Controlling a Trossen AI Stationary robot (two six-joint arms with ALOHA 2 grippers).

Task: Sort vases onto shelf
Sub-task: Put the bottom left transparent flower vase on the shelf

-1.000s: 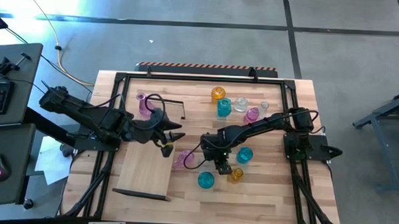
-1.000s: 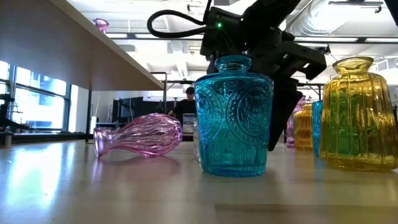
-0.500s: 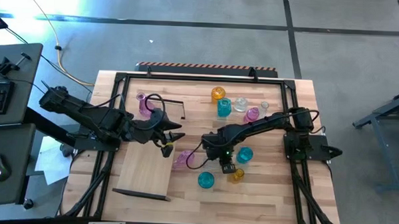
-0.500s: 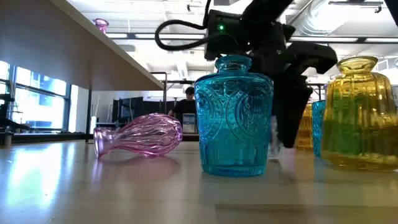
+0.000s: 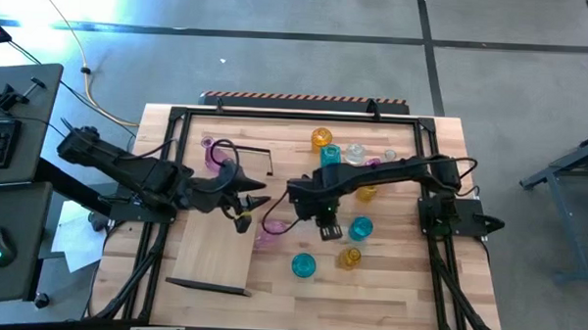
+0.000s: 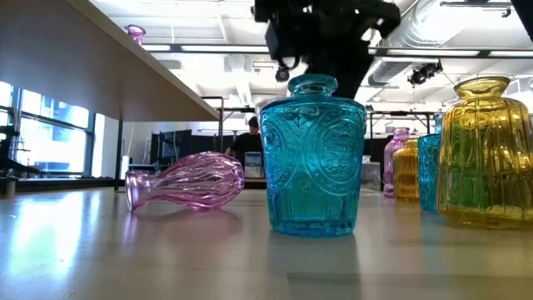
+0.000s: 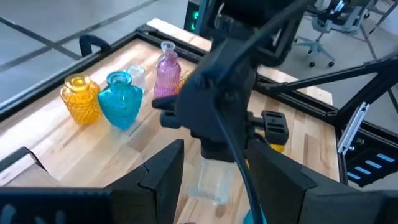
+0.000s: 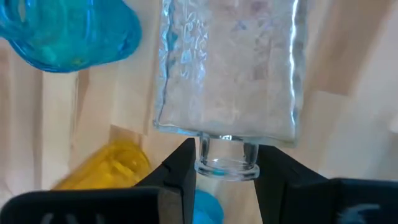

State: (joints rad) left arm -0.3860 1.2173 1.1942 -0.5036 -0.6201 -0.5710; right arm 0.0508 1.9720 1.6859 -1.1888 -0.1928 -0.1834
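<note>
My right gripper (image 5: 323, 223) hangs over the table's middle, shut on a clear glass vase (image 8: 227, 68) that shows below it in the left wrist view (image 7: 210, 182). My left gripper (image 5: 257, 198) hovers open above the shelf (image 5: 213, 248), a raised light-wood board with dark end rails; its fingers hold nothing. A pink vase (image 5: 214, 154) stands on the shelf's far end. Another pink vase (image 6: 187, 182) lies on its side on the table beside the shelf. Teal (image 6: 312, 158) and amber (image 6: 483, 154) vases stand near the front. My right gripper pinches the clear vase's narrow neck (image 8: 227, 149), just under the mouth rim, between its two fingers. The fingers come from above, pointing down. The vase's square body hangs below them, mouth up, lifted off the table.
At the far side, on the tabletop, stand several vases: amber (image 5: 321, 139), teal (image 5: 330, 158), clear (image 5: 355, 152). Nearer, right of the shelf, are a teal one (image 5: 360, 228), an amber one (image 5: 350, 255) and a teal one (image 5: 302, 265). A dark frame (image 5: 178, 117) rims the table.
My right gripper has risen from between the near vases, lifted the clear vase off the table, and drifted a little toward the far and left edges. The other vases have stayed where they were.
</note>
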